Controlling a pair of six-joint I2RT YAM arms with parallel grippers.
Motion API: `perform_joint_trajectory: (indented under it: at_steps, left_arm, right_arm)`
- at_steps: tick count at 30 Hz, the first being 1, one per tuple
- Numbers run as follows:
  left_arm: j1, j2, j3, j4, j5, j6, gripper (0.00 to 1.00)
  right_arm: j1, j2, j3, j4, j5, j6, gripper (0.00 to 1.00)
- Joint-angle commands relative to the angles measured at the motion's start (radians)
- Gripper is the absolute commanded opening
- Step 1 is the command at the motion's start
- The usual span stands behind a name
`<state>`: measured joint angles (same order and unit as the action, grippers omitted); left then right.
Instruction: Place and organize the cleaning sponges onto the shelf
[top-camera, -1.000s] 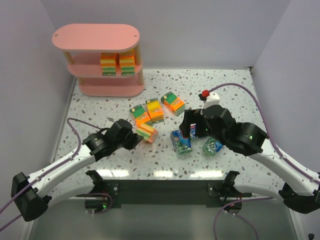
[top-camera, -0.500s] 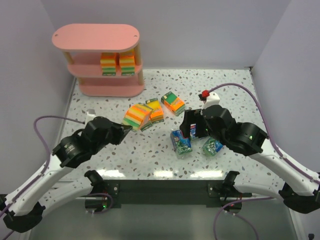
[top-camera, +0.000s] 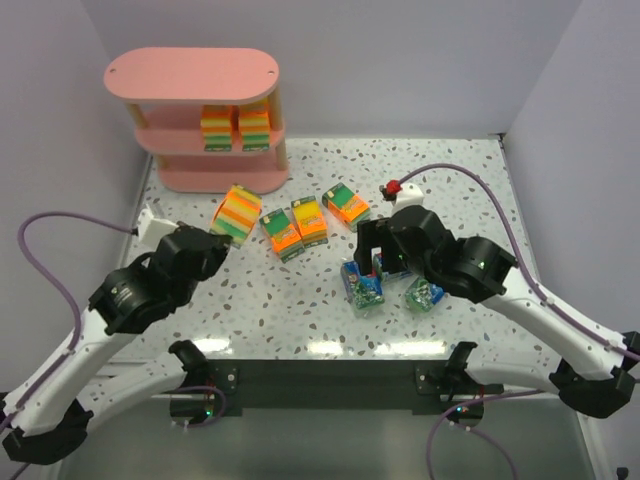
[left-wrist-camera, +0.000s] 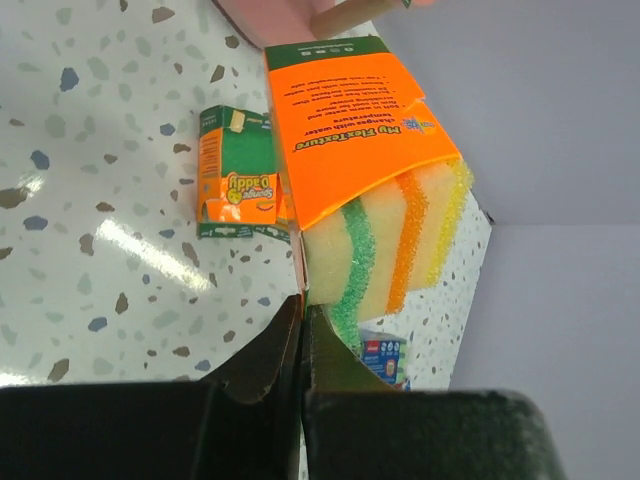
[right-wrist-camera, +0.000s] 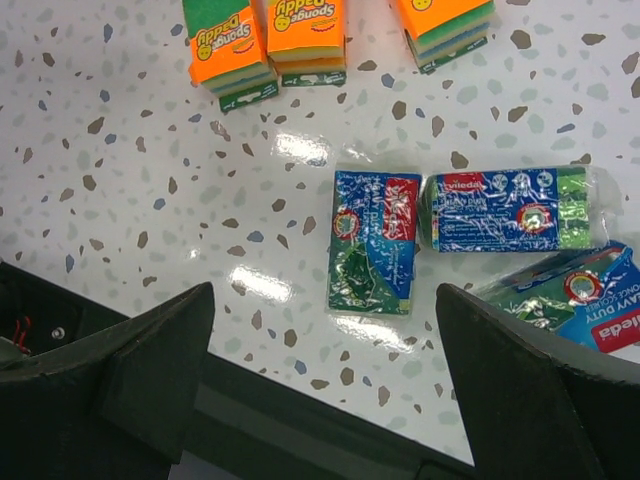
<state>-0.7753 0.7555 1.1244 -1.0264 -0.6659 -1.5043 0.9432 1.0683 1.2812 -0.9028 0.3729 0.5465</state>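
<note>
Swung left and far over the last second, lifting one orange sponge pack (top-camera: 237, 213) off the cluster and toward the shelf (top-camera: 195, 75). Nudged only slightly on the right side.

Seen from the top camera:
- left gripper (top-camera: 221, 241) clamped on the near end of that pack, held tilted in the air just in front of the bottom board
- two orange packs (top-camera: 221, 128) side by side on the middle tier
- three orange packs (top-camera: 309, 220) lying on the table (top-camera: 470, 180) to the right of the held one
- right gripper (top-camera: 375, 250) spread wide above the blue-green packs (top-camera: 362, 284), grasping nothing

Seen from the left wrist: fingers (left-wrist-camera: 270, 360) pressed together on a thin bottom corner of the pack (left-wrist-camera: 365, 200), yellow, green and orange layers showing below the orange sleeve.

Seen from the right wrist: open fingers (right-wrist-camera: 130, 370) framing the three blue-green packs (right-wrist-camera: 372, 243), none touched.

Judged to be mid-carry. Next, probably: raise to tier height, level the pack, slide in beside the shelved pair, then let go. Likely to swing on so slight a pinch, so go slowly.
</note>
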Motion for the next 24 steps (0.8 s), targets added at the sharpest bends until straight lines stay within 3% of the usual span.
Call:
perform_joint_trajectory:
  at_steps: [1, 2, 3, 4, 5, 6, 11, 14, 20, 24]
  left_arm:
    - [0.101, 0.056, -0.014, 0.277, 0.078, 0.289, 0.00]
    - [0.172, 0.067, -0.046, 0.392, 0.180, 0.332, 0.00]
    - [0.254, 0.102, -0.064, 0.437, 0.441, 0.386, 0.00]
    - [0.410, 0.123, -0.087, 0.471, 0.579, 0.394, 0.00]
    - [0.459, 0.146, -0.133, 0.535, 0.764, 0.395, 0.00]
    - [0.487, 0.180, -0.149, 0.561, 0.805, 0.400, 0.00]
    - [0.620, 0.219, -0.172, 0.543, 0.920, 0.432, 0.00]
    - [0.766, 0.173, -0.181, 0.516, 0.951, 0.487, 0.00]
    - [1.246, 0.146, -0.137, 0.410, 1.089, 0.654, 0.00]
    - [1.265, 0.142, -0.060, 0.387, 1.023, 0.629, 0.00]
  right_arm:
    - [-0.009, 0.012, 0.058, -0.005, -0.012, -0.029, 0.95]
    - [-0.007, 0.016, 0.063, -0.007, -0.012, -0.034, 0.95]
    - [-0.009, 0.021, 0.072, -0.014, -0.008, -0.037, 0.95]
    - [-0.009, 0.019, 0.076, -0.018, -0.005, -0.039, 0.95]
    - [-0.011, 0.021, 0.081, -0.021, 0.000, -0.043, 0.95]
    - [-0.011, 0.019, 0.086, -0.028, 0.004, -0.045, 0.95]
    - [-0.020, -0.001, 0.092, -0.054, 0.034, -0.049, 0.96]
    - [-0.021, -0.004, 0.090, -0.062, 0.038, -0.057, 0.96]
    - [-0.029, 0.004, 0.098, -0.070, 0.027, -0.071, 0.96]
    - [-0.034, 0.015, 0.104, -0.074, 0.014, -0.082, 0.96]
